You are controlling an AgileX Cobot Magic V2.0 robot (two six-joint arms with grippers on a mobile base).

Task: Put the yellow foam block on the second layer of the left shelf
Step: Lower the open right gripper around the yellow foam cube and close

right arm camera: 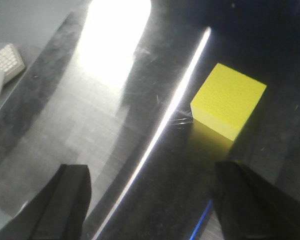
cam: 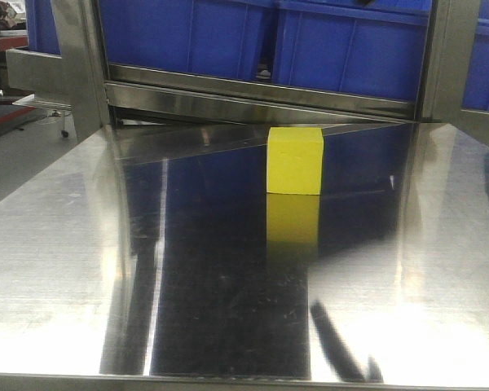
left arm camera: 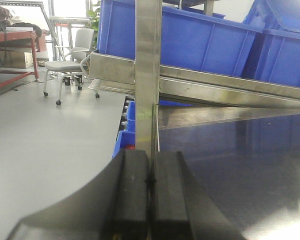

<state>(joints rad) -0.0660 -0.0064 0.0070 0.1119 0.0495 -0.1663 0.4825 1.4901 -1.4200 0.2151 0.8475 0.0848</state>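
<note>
Right gripper (right arm camera: pixel 155 207) is spread wide with nothing in it, hovering over the shiny steel table (right arm camera: pixel 90 125). Its wrist cam shows the yellow foam block (right arm camera: pixel 229 100) sitting flat on the table up ahead, clear of both fingers. Left gripper (left arm camera: pixel 150 200) is pinched closed, pads touching, nothing held. Its cam doesn't catch the block at all, just a steel post (left arm camera: pixel 148 75), blue bins (left arm camera: pixel 205 40) on the rack and an office chair (left arm camera: pixel 70 62). Front cam shows neither gripper, only the block near the table's back edge, just below the bins.
</note>
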